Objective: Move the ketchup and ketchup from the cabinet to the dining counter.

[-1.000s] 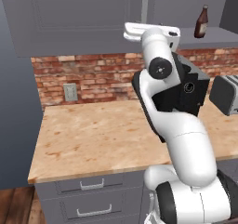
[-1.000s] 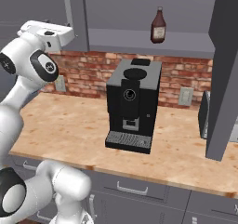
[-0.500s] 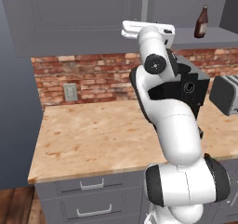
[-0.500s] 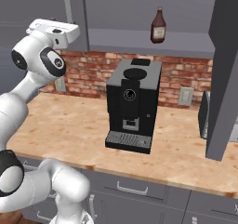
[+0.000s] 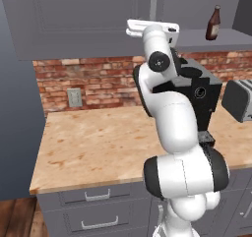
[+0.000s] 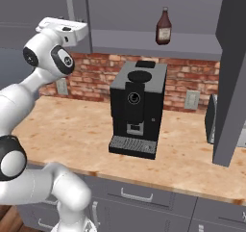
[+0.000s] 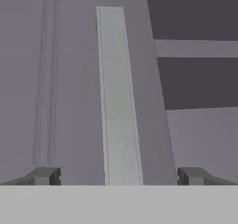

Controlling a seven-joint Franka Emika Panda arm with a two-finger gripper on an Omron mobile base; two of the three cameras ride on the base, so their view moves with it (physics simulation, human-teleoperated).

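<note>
One ketchup (image 5: 213,23) (image 6: 164,27), a dark red-brown bottle with a pale label, stands upright on the grey shelf of the open cabinet (image 5: 197,34) (image 6: 144,37). My white hand (image 5: 152,28) (image 6: 62,31) is raised to the left of it, against the closed cabinet door. In the hand view my gripper (image 7: 116,175) is open, its fingertips (image 7: 44,175) on either side of the door's silver bar handle (image 7: 114,93) (image 5: 153,0). Nothing is held. The dining counter is out of view.
A black coffee machine (image 5: 197,96) (image 6: 137,110) stands on the brick-backed counter (image 5: 98,142) (image 6: 72,130) below the shelf. A toaster (image 5: 238,99) sits at the right. An open cabinet door (image 6: 233,72) juts out at the right. Grey drawers (image 5: 93,211) run under the counter.
My hand has moved forward and slightly up toward the closed cabinet door. The ketchup and the things on the counter have not moved.
</note>
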